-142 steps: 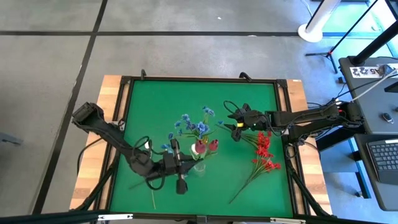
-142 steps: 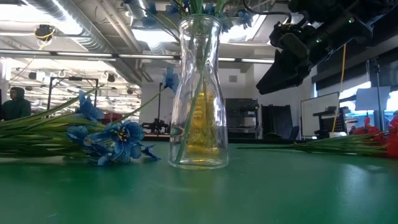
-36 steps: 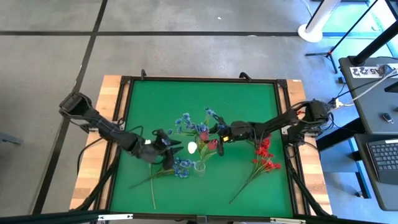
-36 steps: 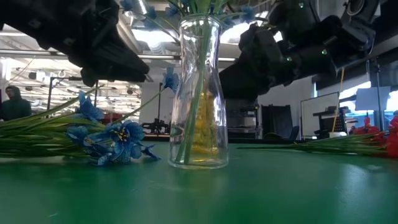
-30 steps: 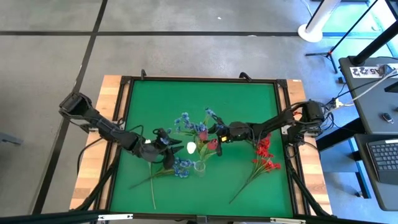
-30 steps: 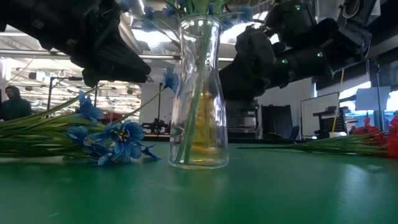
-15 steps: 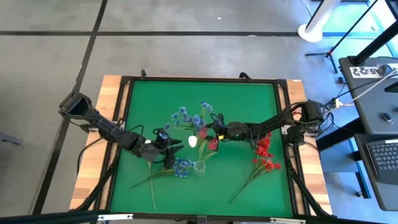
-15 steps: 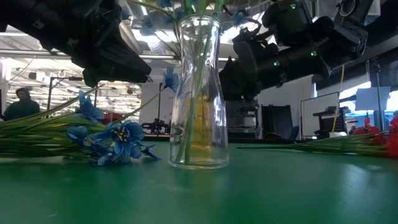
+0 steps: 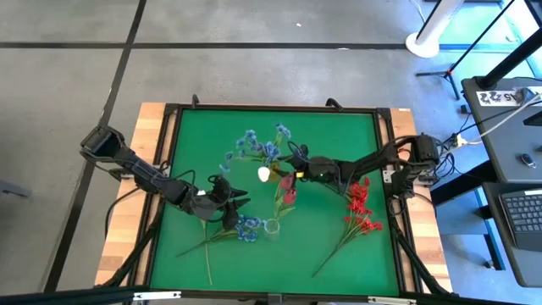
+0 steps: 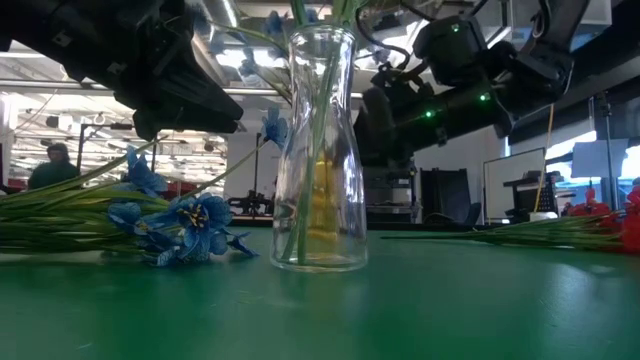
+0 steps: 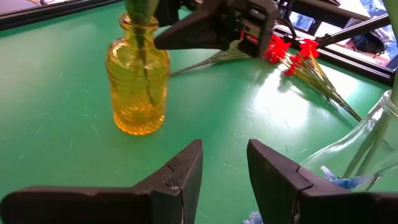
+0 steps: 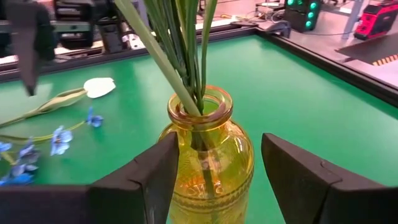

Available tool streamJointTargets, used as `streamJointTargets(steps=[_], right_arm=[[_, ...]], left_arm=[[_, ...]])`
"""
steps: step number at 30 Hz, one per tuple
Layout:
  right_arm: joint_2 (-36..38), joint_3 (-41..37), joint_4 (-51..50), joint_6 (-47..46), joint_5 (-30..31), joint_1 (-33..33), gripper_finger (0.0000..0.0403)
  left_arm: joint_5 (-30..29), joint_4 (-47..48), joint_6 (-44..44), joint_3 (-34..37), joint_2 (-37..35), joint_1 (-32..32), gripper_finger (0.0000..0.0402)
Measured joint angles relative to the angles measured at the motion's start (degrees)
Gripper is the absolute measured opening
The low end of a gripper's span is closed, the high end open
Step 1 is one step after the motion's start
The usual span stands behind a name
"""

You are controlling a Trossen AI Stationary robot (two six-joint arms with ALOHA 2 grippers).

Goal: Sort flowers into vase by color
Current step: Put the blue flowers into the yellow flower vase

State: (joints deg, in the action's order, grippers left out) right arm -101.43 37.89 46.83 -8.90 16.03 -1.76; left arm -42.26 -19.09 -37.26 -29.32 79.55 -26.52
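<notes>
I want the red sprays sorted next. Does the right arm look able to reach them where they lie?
Probably yes, once it lets go. The red sprays lie flat on the green mat by that arm, with the arm itself over some of the stems. For now the right gripper brackets the yellow vase.

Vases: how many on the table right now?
2. The yellow glass vase stands between the right gripper jaws, stems inside. The clear glass vase stands nearer the front edge, beside the loose blue flowers.

Robotics lab — exposed ceiling ducts, equipment racks — open concrete floor.
</notes>
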Motion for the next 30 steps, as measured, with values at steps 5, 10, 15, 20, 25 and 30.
streamJointTargets(steps=[5,10,15,20,25,30], right_arm=[[-0.02,-0.04,0.02,-0.01,-1.55,-1.93,0.0230],[0.12,-0.11,-0.07,-1.72,-6.16,-3.76,0.0230],[0.92,-0.15,-0.92,-1.95,-11.28,-4.89,0.0230],[2.76,-0.27,-3.19,-2.69,-17.59,-5.77,0.0230],[5.96,-0.37,-6.95,-2.61,-20.19,-5.88,0.0230],[8.02,-0.33,-10.75,-2.55,-20.20,-5.88,0.0230]], left_arm=[[0.00,0.01,0.00,0.00,0.02,0.00,0.0121],[3.68,0.00,-0.07,0.00,0.03,0.00,0.0121],[4.28,0.09,-0.07,0.00,0.04,-0.04,0.0121],[5.09,0.39,-0.07,0.00,0.04,0.00,0.0121],[6.95,0.45,-0.07,0.00,0.04,-0.02,0.0121],[6.96,0.46,-0.04,0.00,0.04,0.00,0.0121]])
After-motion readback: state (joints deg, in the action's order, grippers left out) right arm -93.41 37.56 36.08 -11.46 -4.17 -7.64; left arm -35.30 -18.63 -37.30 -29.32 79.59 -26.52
